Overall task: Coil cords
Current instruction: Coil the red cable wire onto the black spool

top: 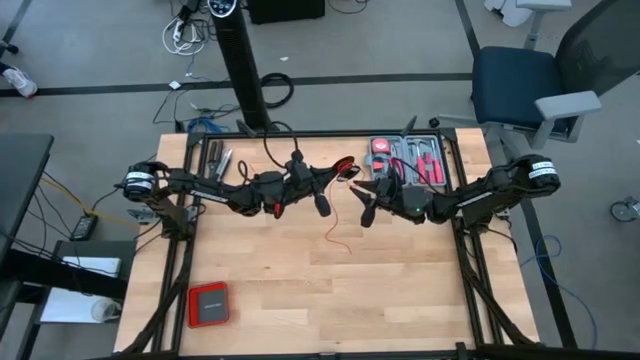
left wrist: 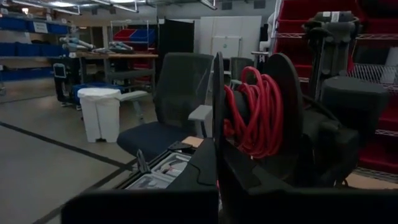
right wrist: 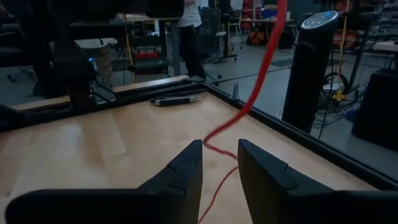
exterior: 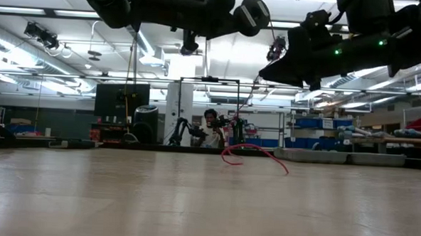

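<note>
The thin red cord is mostly wound on a black spool, which shows as a red coil above the table's middle. My left gripper reaches in from the table's left and is shut on the spool. A loose strand hangs from the spool, and its tail lies slack on the wood. My right gripper comes from the right and stands part open well above the table. The tail runs under the gap between its fingers. I see no touch there. My left gripper pinches the spool's near black disc, which shows edge-on between the two shut fingers. The fingers come about level from the table's left side. The spool is lifted clear of the table, with the wound cord beyond the fingers.
A grey tool tray sits at the far right corner and loose tools at the far left. A flat red box lies near the front left. A black post stands beyond the far edge, and bare wood spreads in front.
</note>
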Robot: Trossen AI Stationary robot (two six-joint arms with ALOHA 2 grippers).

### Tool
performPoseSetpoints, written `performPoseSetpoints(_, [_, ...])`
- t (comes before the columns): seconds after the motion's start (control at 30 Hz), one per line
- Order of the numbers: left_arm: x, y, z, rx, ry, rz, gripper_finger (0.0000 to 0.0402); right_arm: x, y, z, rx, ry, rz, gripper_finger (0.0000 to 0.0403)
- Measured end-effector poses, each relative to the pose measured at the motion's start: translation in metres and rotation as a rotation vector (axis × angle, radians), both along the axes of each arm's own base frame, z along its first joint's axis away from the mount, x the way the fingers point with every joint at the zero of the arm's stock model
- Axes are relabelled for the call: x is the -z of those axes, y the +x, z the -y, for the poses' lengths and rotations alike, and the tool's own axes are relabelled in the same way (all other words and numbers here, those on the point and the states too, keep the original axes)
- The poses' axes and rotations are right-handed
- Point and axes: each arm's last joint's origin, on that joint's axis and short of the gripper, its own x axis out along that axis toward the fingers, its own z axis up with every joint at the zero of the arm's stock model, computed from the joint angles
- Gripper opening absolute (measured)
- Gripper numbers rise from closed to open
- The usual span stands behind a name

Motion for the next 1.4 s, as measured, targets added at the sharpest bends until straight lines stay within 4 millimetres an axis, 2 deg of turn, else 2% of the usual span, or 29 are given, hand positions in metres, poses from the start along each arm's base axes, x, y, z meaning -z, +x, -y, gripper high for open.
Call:
performPoseSetpoints(0.57, [0.0, 0.0, 0.0, 0.002, -0.011, 0.005, 0.0001, -0.005, 0.0, 0.005, 0.022, -0.009, 0.044, 0.0087])
performPoseSetpoints(0.73, [0.0, 0.0, 0.0, 0.001, -0.011, 0.005, 0.0001, -0.003, 0.0, 0.005, 0.022, -0.013, 0.016, 0.0061])
performPoseSetpoints(0.93, [0.0, 0.0, 0.0, 0.001, -0.011, 0.006, 0.0001, -0.003, 0.0, 0.005, 0.021, -0.024, 0.016, 0.0008])
performPoseSetpoints(1.07, [0.0, 0.0, 0.0, 0.001, -0.012, 0.006, 0.0001, -0.014, 0.011, 0.006, 0.023, -0.034, -0.001, 0.0007])
performPoseSetpoints(1.23, [-0.002, 0.0, 0.0, -0.008, -0.012, 0.028, 0.0001, -0.033, 0.032, 0.008, -0.007, -0.049, -0.117, 0.0003])
performPoseSetpoints(1.4, [-0.006, -0.002, -0.005, -0.073, -0.001, 0.063, 0.0001, -0.045, 0.039, 0.005, -0.043, -0.069, -0.115, 0.0002])
